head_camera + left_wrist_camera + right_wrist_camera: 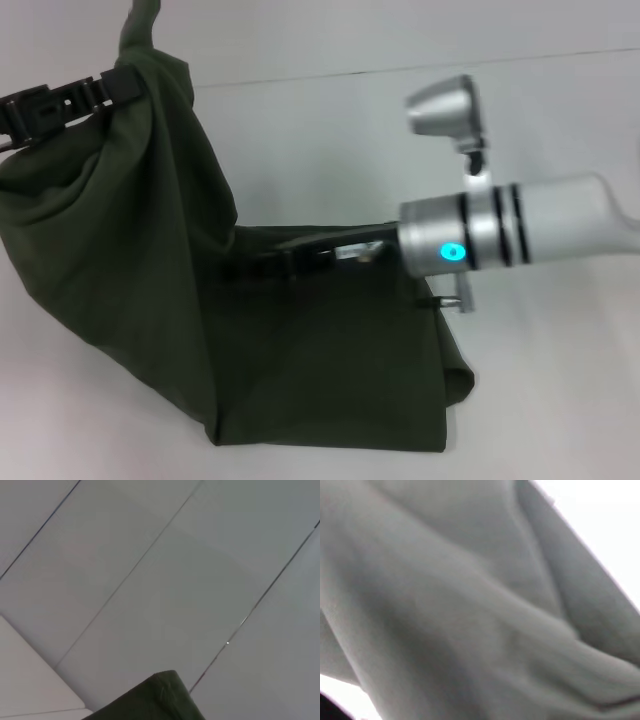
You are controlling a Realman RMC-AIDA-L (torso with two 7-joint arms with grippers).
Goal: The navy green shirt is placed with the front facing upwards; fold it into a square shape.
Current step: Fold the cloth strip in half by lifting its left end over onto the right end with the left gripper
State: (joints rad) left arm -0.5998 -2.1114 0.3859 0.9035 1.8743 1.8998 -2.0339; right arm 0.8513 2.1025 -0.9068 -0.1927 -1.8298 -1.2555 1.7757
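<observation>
dark green shirt [150,250] draped over white table [330,130]

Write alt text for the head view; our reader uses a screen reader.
A dark green shirt lies partly folded on a white table, its left side lifted high by the left gripper. The right gripper reaches in low over the cloth from the right.

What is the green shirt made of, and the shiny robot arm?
The navy green shirt looks like soft matte woven or knit cloth, maybe cotton: it drapes and creases where the left gripper lifts it. The right arm looks like brushed silvery metal with a satin sheen, possibly painted plastic.
</observation>
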